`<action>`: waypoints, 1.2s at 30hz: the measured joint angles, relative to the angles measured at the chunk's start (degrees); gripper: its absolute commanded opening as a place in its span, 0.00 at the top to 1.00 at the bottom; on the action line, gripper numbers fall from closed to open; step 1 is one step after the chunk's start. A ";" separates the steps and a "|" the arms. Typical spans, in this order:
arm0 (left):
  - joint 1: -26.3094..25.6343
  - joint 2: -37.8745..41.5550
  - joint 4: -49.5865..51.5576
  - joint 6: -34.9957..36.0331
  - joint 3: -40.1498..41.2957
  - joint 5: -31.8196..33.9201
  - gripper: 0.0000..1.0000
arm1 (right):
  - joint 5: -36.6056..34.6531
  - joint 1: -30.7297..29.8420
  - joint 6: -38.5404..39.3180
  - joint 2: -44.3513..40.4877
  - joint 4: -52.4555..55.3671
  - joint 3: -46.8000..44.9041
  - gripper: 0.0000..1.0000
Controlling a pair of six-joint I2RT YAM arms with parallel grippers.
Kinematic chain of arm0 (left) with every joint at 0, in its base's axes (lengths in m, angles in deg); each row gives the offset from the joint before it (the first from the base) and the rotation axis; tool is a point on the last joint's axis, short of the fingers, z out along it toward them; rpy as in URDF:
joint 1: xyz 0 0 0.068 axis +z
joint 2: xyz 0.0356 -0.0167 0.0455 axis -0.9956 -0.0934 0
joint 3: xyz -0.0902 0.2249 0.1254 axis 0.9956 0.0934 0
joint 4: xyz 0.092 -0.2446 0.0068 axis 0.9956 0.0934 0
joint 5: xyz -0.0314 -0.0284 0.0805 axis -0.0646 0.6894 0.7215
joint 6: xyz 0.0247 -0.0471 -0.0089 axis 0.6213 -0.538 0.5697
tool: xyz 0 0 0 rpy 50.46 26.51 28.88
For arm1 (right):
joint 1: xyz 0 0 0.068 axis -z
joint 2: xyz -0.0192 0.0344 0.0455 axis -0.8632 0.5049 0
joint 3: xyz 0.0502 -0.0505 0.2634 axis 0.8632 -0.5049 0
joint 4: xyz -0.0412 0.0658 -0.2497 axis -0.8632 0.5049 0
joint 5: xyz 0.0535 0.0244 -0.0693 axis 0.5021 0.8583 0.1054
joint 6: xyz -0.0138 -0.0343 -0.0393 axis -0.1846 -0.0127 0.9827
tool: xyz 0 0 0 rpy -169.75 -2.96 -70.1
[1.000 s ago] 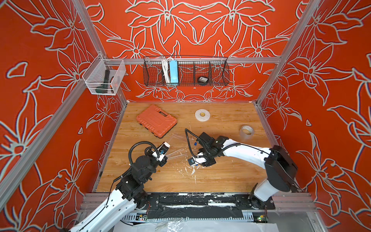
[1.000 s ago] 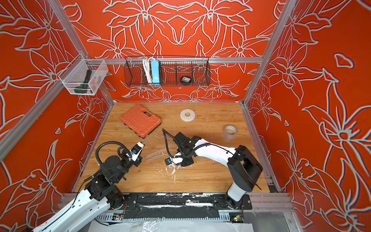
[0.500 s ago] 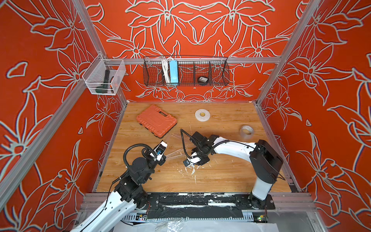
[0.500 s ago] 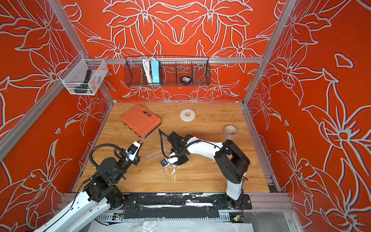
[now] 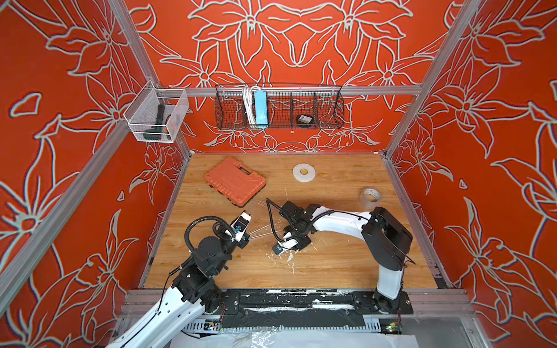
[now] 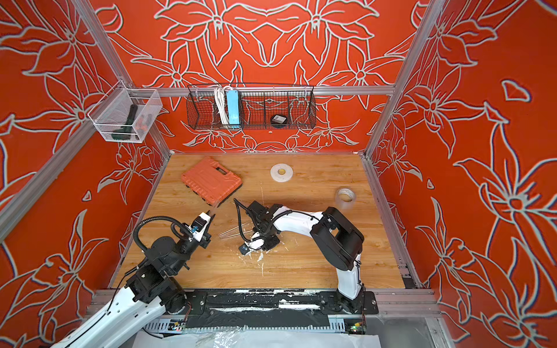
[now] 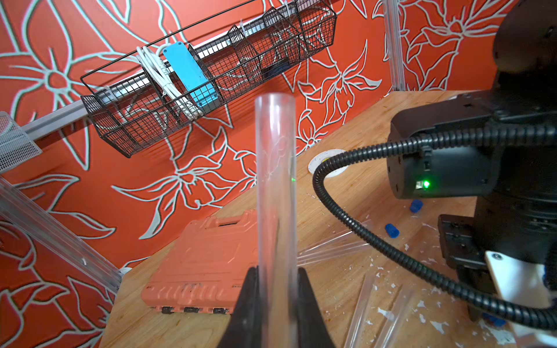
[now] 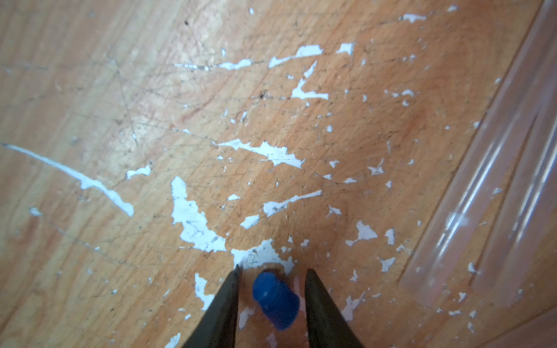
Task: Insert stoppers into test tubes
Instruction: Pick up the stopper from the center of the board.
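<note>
My left gripper [image 7: 277, 272] is shut on a clear test tube [image 7: 275, 186] that sticks up out of its jaws with the open mouth on top. In both top views the left gripper [image 5: 245, 216] [image 6: 210, 215] hovers over the left of the table. Several more test tubes [image 5: 262, 232] [image 6: 232, 232] [image 7: 331, 247] [image 8: 497, 195] lie between the arms. The right gripper [image 8: 271, 271] [image 5: 278, 248] is low on the wood and open. Between its fingers a blue stopper [image 8: 275, 298] lies on its side with a gap either side. Two other stoppers [image 7: 391, 230] [image 7: 416, 205] lie behind the right wrist.
An orange tool case [image 5: 235, 180] lies at the back left, a white tape roll [image 5: 303, 172] at the back middle and a clear tape roll [image 5: 370, 195] at the right. A wire basket [image 5: 278, 107] and a clear bin [image 5: 156, 116] hang on the walls. White paint flecks [image 8: 196, 226] mark the wood.
My right gripper has slid left across the table, closer to the lying tubes. The left arm has shifted slightly left, still gripping its tube.
</note>
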 measured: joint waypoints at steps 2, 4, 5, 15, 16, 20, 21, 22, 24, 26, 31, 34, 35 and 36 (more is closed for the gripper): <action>0.02 0.00 -0.09 0.00 0.00 -0.04 1.00 | -0.24 0.00 0.04 0.00 0.55 0.00 0.69; 0.04 0.00 -0.09 0.00 0.00 -0.09 1.00 | -0.66 0.00 0.04 0.00 1.25 0.00 0.70; 0.09 0.00 -0.09 0.00 0.00 -0.11 1.00 | -0.94 0.00 0.07 0.00 1.46 0.00 0.70; 0.39 -0.02 -0.09 -0.02 0.00 -0.44 1.00 | -1.88 0.00 -0.46 -0.04 2.80 0.00 0.75; 0.39 -0.02 -0.09 -0.02 0.00 -0.50 1.00 | -1.97 0.00 -0.61 -0.04 2.91 0.00 0.76; 0.39 -0.07 -0.11 -0.02 0.02 -0.59 1.00 | -2.12 0.00 -1.05 -0.04 3.15 0.00 0.78; 0.39 -0.13 -0.13 -0.02 0.02 -0.61 1.00 | -2.16 0.00 -1.29 -0.04 3.19 0.00 0.79; 0.44 -0.20 -0.13 -0.02 0.02 -0.63 1.00 | -2.19 0.00 -1.55 -0.04 3.21 0.00 0.80; 0.55 -0.33 -0.13 -0.02 0.02 -0.76 1.00 | -2.34 0.00 -1.95 -0.04 3.28 0.00 0.80; 0.72 -0.42 -0.15 -0.02 0.02 -0.83 1.00 | -2.49 0.00 -2.29 -0.04 3.28 0.00 0.80; 0.76 -0.55 -0.28 -0.02 0.02 -1.20 1.00 | -2.73 0.02 -3.26 -0.04 3.41 0.07 0.75; 0.81 -0.70 -0.52 -0.04 0.02 -1.46 1.00 | -3.02 0.02 -3.74 -0.04 3.48 0.15 0.73; 0.83 -0.74 -0.57 -0.04 0.02 -1.53 1.00 | -3.15 0.04 -3.82 -0.04 3.50 0.17 0.73; 0.87 -0.79 -0.59 -0.04 0.02 -1.57 1.00 | -3.23 0.04 -3.87 -0.04 3.54 0.17 0.73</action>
